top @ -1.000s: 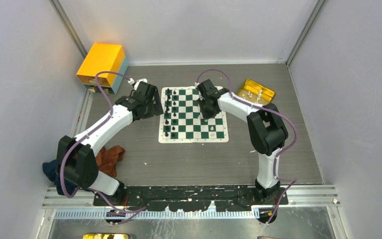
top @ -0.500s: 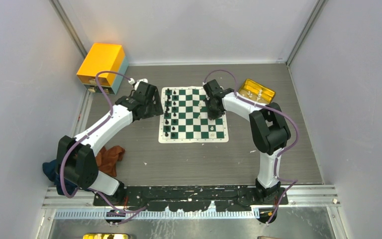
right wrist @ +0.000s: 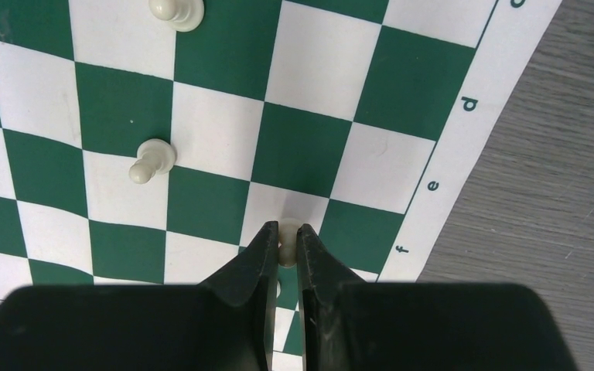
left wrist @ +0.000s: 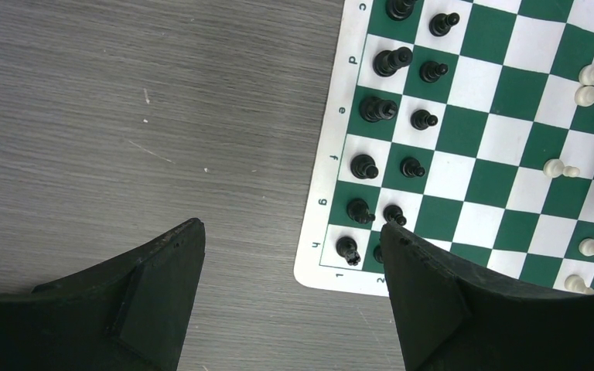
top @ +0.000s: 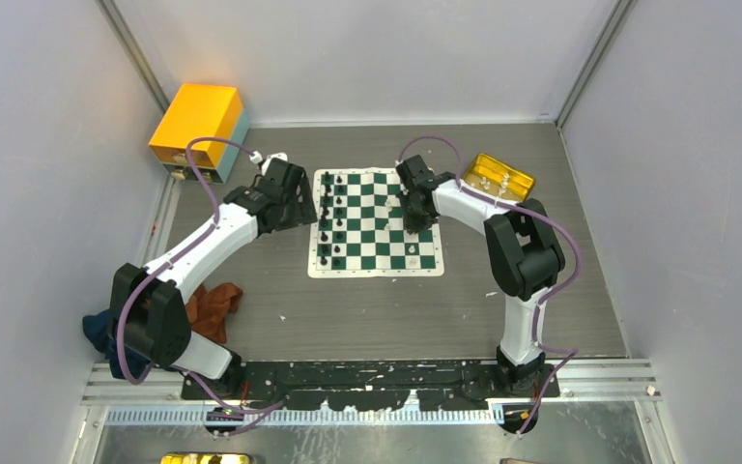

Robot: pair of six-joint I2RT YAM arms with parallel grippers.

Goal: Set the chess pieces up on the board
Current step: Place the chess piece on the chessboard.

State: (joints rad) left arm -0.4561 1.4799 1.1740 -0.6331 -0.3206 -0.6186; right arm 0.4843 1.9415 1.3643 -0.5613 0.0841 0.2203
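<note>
Right pincer (right wrist: 286, 236) has shifted toward the surface's right edge and halted. It is narrow, pinching a cream piece (right wrist: 289, 227) over the board (top: 372, 232). Release looks near. Left pincer (left wrist: 291, 228) wide, empty.

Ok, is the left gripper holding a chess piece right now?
No, the left gripper is wide open above the table by the corner of the board, its fingers gripping nothing.
</note>
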